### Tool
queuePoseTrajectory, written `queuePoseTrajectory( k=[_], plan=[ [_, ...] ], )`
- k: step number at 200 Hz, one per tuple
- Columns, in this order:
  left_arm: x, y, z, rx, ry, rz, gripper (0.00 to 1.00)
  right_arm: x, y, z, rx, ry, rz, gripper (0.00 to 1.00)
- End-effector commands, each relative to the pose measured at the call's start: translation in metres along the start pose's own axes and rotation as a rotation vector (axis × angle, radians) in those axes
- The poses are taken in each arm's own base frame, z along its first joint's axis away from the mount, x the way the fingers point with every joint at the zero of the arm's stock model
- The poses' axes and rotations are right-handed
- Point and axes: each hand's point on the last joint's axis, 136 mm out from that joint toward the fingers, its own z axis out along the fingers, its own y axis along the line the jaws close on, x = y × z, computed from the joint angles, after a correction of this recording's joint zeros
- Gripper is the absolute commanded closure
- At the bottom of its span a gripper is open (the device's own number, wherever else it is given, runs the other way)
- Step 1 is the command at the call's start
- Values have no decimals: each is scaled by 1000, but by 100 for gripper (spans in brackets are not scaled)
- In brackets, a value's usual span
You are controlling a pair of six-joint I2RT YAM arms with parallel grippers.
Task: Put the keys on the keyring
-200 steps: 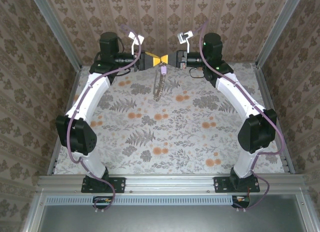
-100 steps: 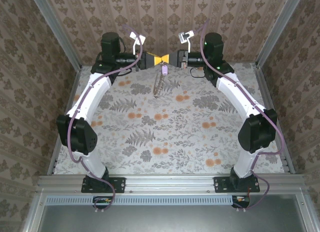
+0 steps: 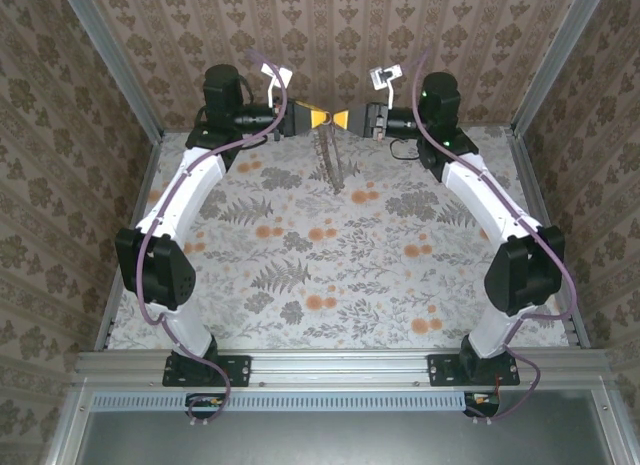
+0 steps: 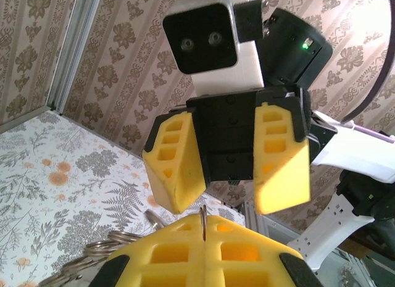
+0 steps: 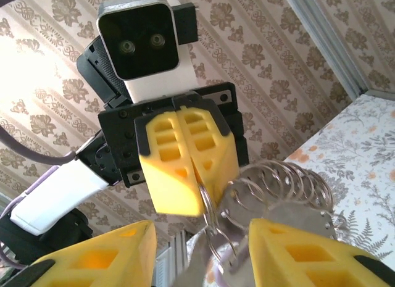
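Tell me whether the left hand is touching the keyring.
Touching. The left wrist view shows the left hand shut on a thin loop of the keyring, which sticks out between its fingers; the right wrist view shows the same pinch.

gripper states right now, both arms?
left gripper: shut, pinching the keyring.
right gripper: open, fingers apart.

The keyring (image 3: 331, 161) — a string of thin, linked metal rings, brownish-grey — hung from the left pincer (image 3: 321, 118). One ring was nipped edge-on between its closed yellow pads (image 4: 166, 253). The rest dangled at a slant below it, just beside the right pincer (image 3: 342, 118).
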Motion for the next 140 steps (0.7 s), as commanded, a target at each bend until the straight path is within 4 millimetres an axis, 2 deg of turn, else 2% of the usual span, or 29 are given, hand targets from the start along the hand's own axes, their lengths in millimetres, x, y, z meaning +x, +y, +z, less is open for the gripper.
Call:
queuePoseTrajectory(
  k=[1,41,87,140],
  plan=[
    [-12,-15,0,33,-22,51,100,-9,14,-14,-10,-55,-53,53],
    [-15,-20,0,44,-27,56,100,-1,7,-13,-18,-68,-31,48],
    [-14,-23,1,46,-26,53,100,9,10,-5,-42,-58,-39,39],
    [-16,-26,0,49,-28,61,100,16,7,7,-44,-43,-35,38]
  ],
)
